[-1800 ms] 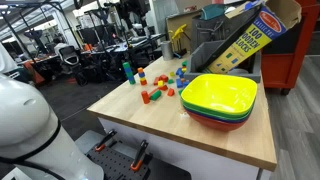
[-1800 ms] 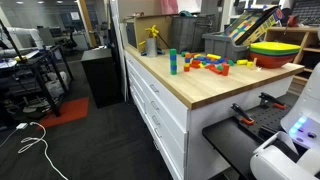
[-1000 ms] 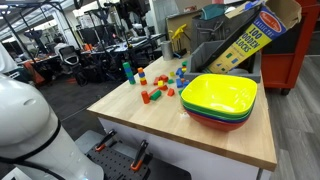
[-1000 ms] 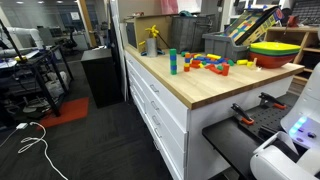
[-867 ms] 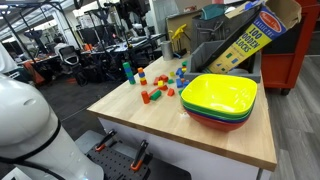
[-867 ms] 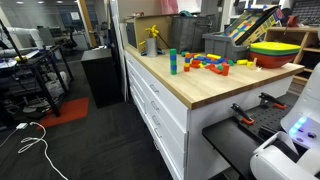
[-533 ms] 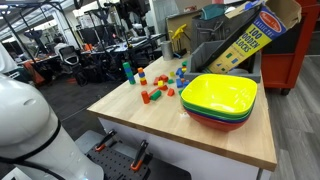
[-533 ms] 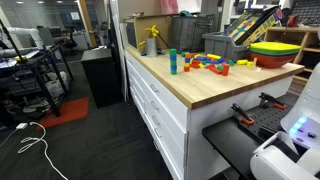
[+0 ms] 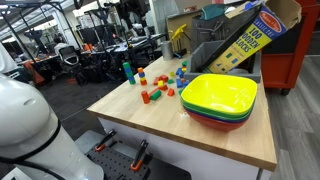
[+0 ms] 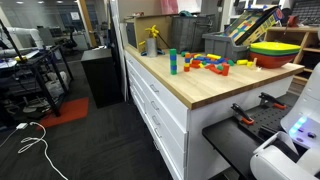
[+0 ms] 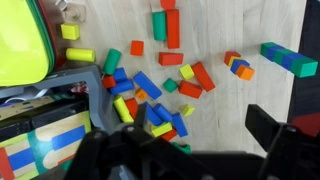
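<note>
My gripper (image 11: 185,115) hangs open above a wooden table (image 11: 230,105), and nothing is between its dark fingers (image 11: 268,125). Right below it lies a loose pile of coloured blocks (image 11: 150,95): blue, red, yellow, green and orange. In both exterior views the same pile (image 9: 160,85) (image 10: 205,62) sits mid-table, and the gripper itself is out of frame there. A stack of bowls with a yellow-green one on top (image 9: 220,98) (image 10: 275,50) stands beside the pile; its rim (image 11: 20,45) shows in the wrist view.
A green-and-blue block tower (image 9: 127,71) (image 10: 172,62) stands apart near the table's edge. A tilted box of wooden blocks (image 9: 245,40) leans behind the bowls, with a yellow object (image 10: 152,40) further back. White drawers (image 10: 160,110) front the table.
</note>
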